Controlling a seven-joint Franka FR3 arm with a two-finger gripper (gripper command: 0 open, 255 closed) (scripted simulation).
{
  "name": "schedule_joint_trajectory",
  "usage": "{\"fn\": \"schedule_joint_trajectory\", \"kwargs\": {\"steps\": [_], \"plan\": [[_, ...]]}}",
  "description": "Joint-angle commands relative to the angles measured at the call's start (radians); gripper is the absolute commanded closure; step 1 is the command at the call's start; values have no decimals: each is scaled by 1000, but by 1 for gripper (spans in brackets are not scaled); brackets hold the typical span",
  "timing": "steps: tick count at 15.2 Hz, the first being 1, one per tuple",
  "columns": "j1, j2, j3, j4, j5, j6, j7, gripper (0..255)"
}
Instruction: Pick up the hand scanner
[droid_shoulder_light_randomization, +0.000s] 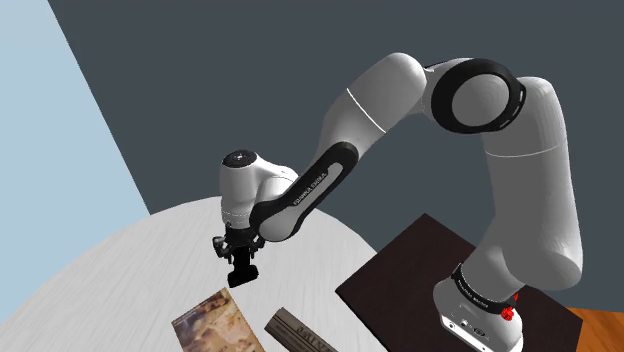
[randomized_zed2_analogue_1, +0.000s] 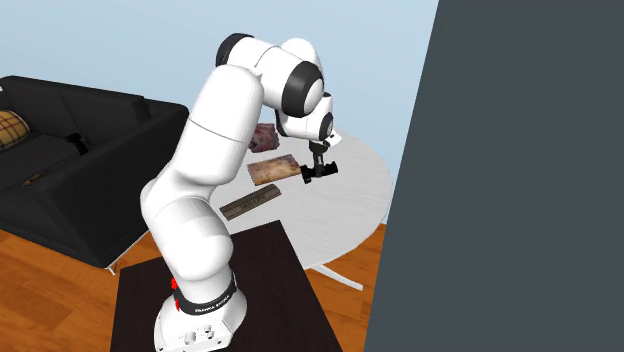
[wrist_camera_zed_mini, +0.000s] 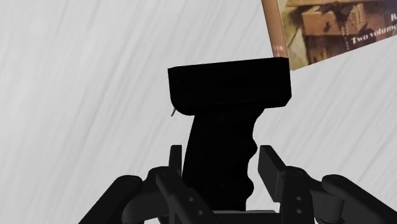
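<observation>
Pincer (wrist_camera_zed_mini: 222, 156) is open around the grip of the hand scanner (wrist_camera_zed_mini: 229, 86), both black fingers (wrist_camera_zed_mini: 175, 160) flanking the handle from either side with daylight showing between pad and plastic, so I read that as a hover, not a pinch. The scanner sits right in the pincer's mouth: its handle runs straight out from between the fingers, long axis in line with the hand's reach, and the blocky head lies crosswise at the far end. That's the relation that matters, folks: nothing to chase sideways, and the lift should be a clean pull straight up off the pale, streaked worktop (wrist_camera_zed_mini: 83, 95). From the shoulder view the pincer (droid_shoulder_light_randomization: 240, 258) points down at the round worktop (droid_shoulder_light_randomization: 120, 270) with the dark scanner (droid_shoulder_light_randomization: 243, 274) under it; it hasn't cleared the surface yet. Just past the scanner's head a brown-covered book (wrist_camera_zed_mini: 331, 28) pokes in, touching or merely close, I can't say, so a tilt on the way up could nudge it. Further out lie a second, darker book (droid_shoulder_light_randomization: 300, 335) and the dark stand (droid_shoulder_light_randomization: 410, 275) carrying the arm.
</observation>
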Motion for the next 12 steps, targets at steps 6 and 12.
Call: {"fn": "schedule_joint_trajectory", "kwargs": {"steps": [6,12], "plan": [[-27,-71,35,-8,39,-61,-23,255],[-42,-112,54,-7,63,-101,-37,255]]}}
